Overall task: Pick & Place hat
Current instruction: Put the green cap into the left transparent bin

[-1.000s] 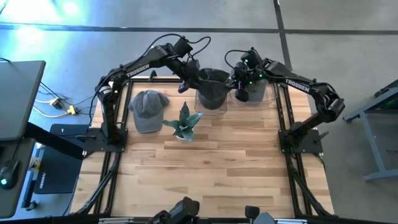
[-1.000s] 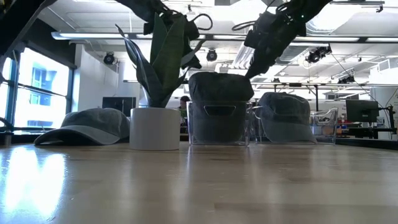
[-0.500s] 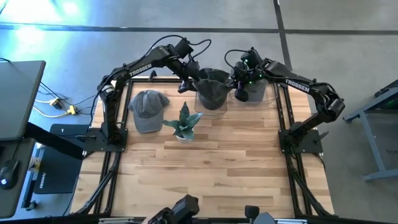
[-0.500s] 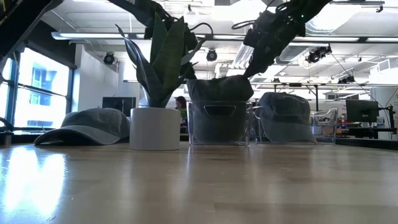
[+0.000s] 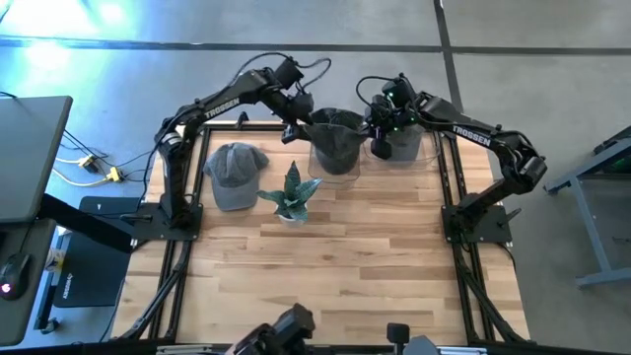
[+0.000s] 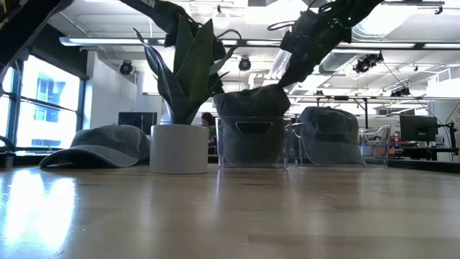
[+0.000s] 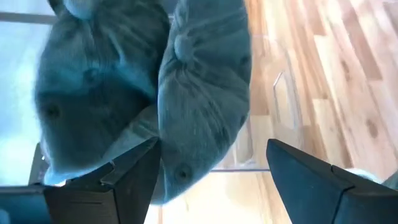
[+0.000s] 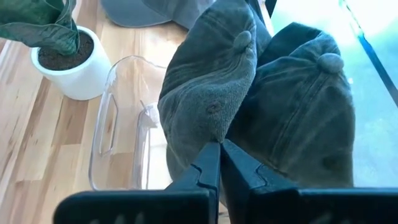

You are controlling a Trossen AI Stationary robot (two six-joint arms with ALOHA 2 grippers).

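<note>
A dark grey hat [image 6: 251,102] sits tilted in the middle clear bin [image 6: 251,147], its right side raised. My right gripper [image 8: 219,155] is shut on it, over the bin [image 5: 335,158] near the table's far edge. My left gripper [image 7: 214,174] hangs open just left of that bin [image 5: 296,116], touching nothing. A second hat [image 6: 330,135] fills the clear bin to the right [image 5: 409,148]. A third hat [image 5: 235,173] lies on its brim and rim on the table's left part. My right gripper pinches the rim of the hat's crown [image 8: 214,134] between its two shut fingers, on the side of the hat toward the table's right. The fingers slant down from above and from the right. The hat hangs tilted, its lower part inside the bin.
A potted plant [image 5: 291,195] in a white pot [image 6: 180,149] stands between the table hat and the bins. The near half of the wooden table [image 5: 345,276] holds nothing. Black frame rails run along both sides.
My right gripper has risen a little, staying shut, and has drawn the right side of the hat upward, so the hat now sits tilted with its crown creased. My left gripper has moved down a little, staying near the bin.
</note>
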